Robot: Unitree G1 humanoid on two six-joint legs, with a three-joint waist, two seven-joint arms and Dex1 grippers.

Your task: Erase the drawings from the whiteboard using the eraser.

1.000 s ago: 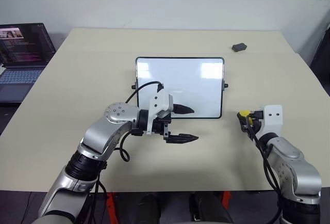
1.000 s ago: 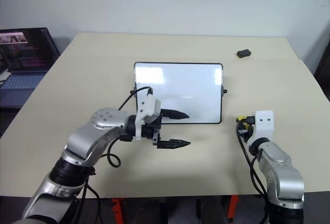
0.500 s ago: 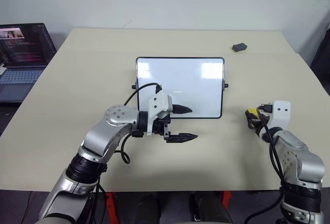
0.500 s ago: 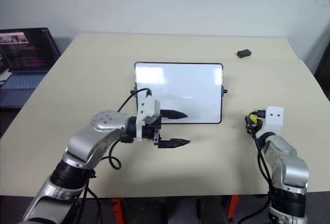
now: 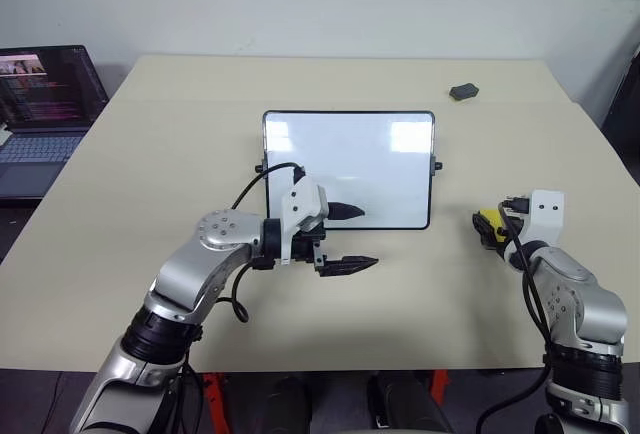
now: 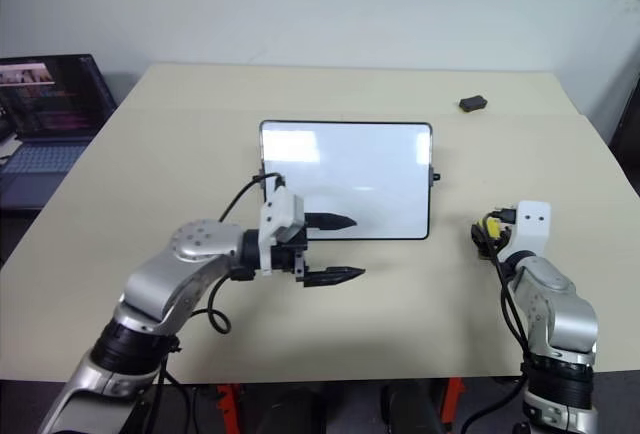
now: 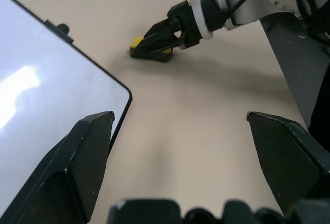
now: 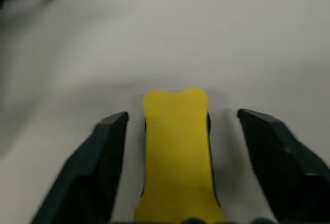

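whiteboard [image 5: 349, 168]: propped up at a tilt near the middle of the table [image 5: 150, 154], long side across, thin black frame with a small black knob on each short side. its surface reads plain white with window glare; no strokes can be made out on it in either head view.
eraser [image 5: 489, 221]: yellow block with a dark underside, on the table to the right of the whiteboard and apart from it, at the tip of the right arm.
right tool [image 8: 178, 126]: its own wrist view shows the two black fingers spread wide with the yellow eraser lying between them and a gap of table on each side, so the fingers do not press it. the head views show little more than a yellow patch beside the white wrist housing.
left tool [image 5: 345, 239]: fingers wide apart, pointing toward the robot's right, holding nothing. one finger is over the near edge of the whiteboard, the other over bare table just in front of it.
left wrist view: shows the near right corner of the whiteboard, one knob [image 7: 62, 28], and across open table the right tool's dark fingers around the eraser, whose black lower layer is plain here.
laptop [image 5: 45, 114]: open, screen lit, at the far left edge of the table.
dark grey lump [image 5: 463, 91]: small, far right part of the table, well apart from the whiteboard.
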